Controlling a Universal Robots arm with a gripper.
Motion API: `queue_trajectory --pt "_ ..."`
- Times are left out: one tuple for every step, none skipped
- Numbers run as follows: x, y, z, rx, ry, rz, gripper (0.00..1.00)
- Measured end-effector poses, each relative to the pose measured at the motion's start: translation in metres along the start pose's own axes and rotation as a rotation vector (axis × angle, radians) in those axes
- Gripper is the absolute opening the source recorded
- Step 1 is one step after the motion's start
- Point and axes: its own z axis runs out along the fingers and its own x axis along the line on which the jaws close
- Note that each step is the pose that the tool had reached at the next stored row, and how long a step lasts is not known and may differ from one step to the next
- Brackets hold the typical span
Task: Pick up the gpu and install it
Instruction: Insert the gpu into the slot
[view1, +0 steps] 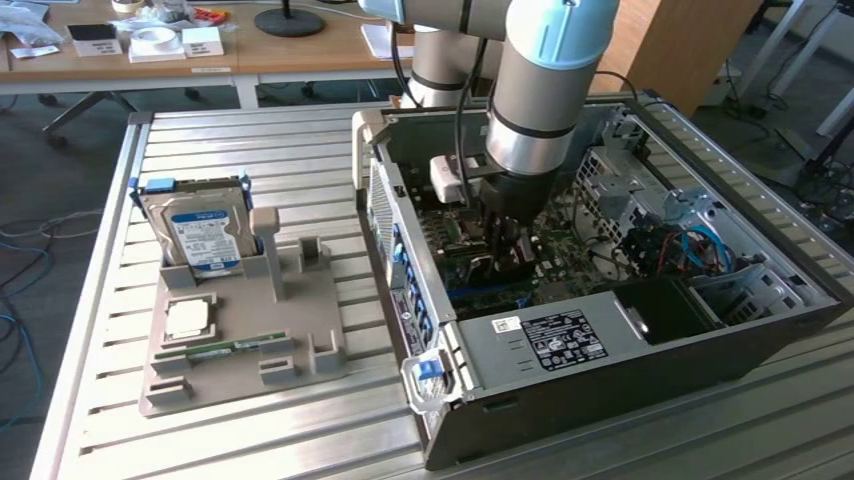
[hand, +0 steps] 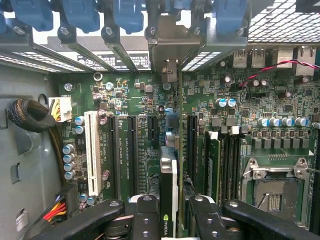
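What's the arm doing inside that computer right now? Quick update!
Gripper shut on gpu. Card edge-on above motherboard slots, inside case. Nothing blocking.

The gpu (hand: 168, 175), thin card with silver bracket, stands edge-on over the motherboard (hand: 150, 107) slots.

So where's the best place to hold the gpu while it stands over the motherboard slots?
By its upper edge, coming from straight above. The gpu stands on edge inside the computer case, so its two flat faces offer themselves to the fingers. The gripper already straddles that edge, one finger against each face.
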Motion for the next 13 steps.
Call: queue_trajectory --pt "0.0000 0.0000 0.0000 0.0000 0.0000 0.000 0.27" --pt "0.0000 0.0000 0.0000 0.0000 0.0000 0.000 0.27" --pt "0.0000 0.0000 0.0000 0.0000 0.0000 0.000 0.27" --pt "0.0000 0.0000 0.0000 0.0000 0.0000 0.000 0.27" --pt "0.0000 0.0000 0.0000 0.0000 0.0000 0.000 0.27" --pt "0.0000 0.0000 0.0000 0.0000 0.0000 0.000 0.27" --pt "0.0000 0.0000 0.0000 0.0000 0.0000 0.000 0.27" --pt "0.0000 0.0000 0.0000 0.0000 -0.0001 0.000 0.27" --pt "0.0000 0.0001 0.0000 0.0001 0.0000 0.000 0.27" --pt "0.0000 0.0000 0.0000 0.0000 0.0000 0.000 0.27" --pt "0.0000 0.0001 0.0000 0.0000 -0.0001 0.000 0.27" --pt "0.0000 0.0001 0.0000 0.0001 -0.0001 0.000 0.27" --pt "0.0000 0.0001 0.0001 0.0000 0.0000 0.000 0.27"
